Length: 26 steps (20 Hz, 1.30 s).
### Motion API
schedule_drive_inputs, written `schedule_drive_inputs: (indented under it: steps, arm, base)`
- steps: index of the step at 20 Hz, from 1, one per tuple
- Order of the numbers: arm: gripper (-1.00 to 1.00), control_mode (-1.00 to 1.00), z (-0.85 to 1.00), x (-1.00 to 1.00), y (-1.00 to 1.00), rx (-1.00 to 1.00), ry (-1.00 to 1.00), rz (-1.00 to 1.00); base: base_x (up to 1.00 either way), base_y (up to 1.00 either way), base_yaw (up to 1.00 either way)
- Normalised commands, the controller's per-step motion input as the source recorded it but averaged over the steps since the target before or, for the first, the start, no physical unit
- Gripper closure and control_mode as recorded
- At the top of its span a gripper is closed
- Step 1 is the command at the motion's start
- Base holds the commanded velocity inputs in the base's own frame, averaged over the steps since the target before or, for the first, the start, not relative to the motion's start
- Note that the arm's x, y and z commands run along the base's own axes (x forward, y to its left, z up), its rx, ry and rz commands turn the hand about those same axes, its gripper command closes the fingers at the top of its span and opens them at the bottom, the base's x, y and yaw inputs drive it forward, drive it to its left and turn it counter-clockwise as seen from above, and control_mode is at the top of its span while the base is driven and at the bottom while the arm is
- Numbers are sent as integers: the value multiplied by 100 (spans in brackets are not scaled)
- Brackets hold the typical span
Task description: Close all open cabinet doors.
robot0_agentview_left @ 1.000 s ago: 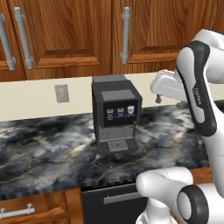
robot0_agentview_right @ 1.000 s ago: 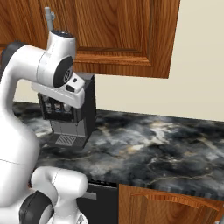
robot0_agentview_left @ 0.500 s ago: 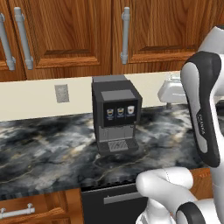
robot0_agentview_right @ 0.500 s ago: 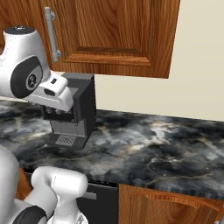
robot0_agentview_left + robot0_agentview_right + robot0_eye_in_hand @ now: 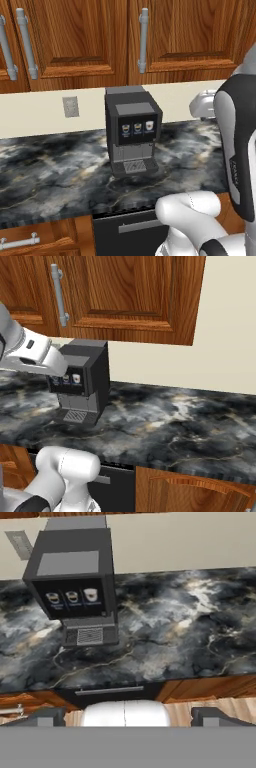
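Reddish-brown wooden cabinet doors (image 5: 75,40) run along the far wall above the counter, each with a raised centre panel and a long vertical silver-grey bar handle (image 5: 143,39); in the left base view all the doors in sight lie flush in one plane, with no gap showing between them; in the right base view the door at the right end (image 5: 130,291) also sits flat against its frame, ending at bare cream wall; below them a cream backsplash (image 5: 40,112) carries a grey wall outlet (image 5: 70,106) to the left of the machine; the black-and-grey marbled countertop (image 5: 175,426) stretches across the near part of both base views, its front edge over wooden drawer fronts (image 5: 35,240) with horizontal handles and a dark panel (image 5: 130,232) with a grey bar; a dark grey coffee machine (image 5: 131,130) stands upright on the counter against the backsplash, with three small cup icons on its front and a drip grille at its foot; the white rounded shape at the far right is the robot's own hand, partly hidden by the arm; the gripper (image 5: 125,717) hangs out in front of the counter and above it, with the coffee machine (image 5: 75,582) up and to the left in the hand view; its two dark finger tips (image 5: 212,716) stand wide apart at the bottom edge with nothing between them, so it is released and well clear of the doors.
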Motion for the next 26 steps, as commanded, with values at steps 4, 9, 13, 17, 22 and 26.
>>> schedule_drive_inputs:
  steps: [4,9,13,17,22,26]
  arm:
    - [-100,-100,16,-21,0,0,-10,0]
    - [-100,-100,0,0,0,0,0,0]
    - [-100,-100,0,0,0,0,0,0]
    - [-100,100,0,0,0,0,0,0]
    - [-100,100,0,0,0,0,0,0]
    - [-100,100,0,0,0,0,0,0]
  base:
    - [0,0,0]
    - [0,0,0]
    - [0,0,0]
    - [-38,6,0]
    - [-71,24,0]
    - [-49,28,0]
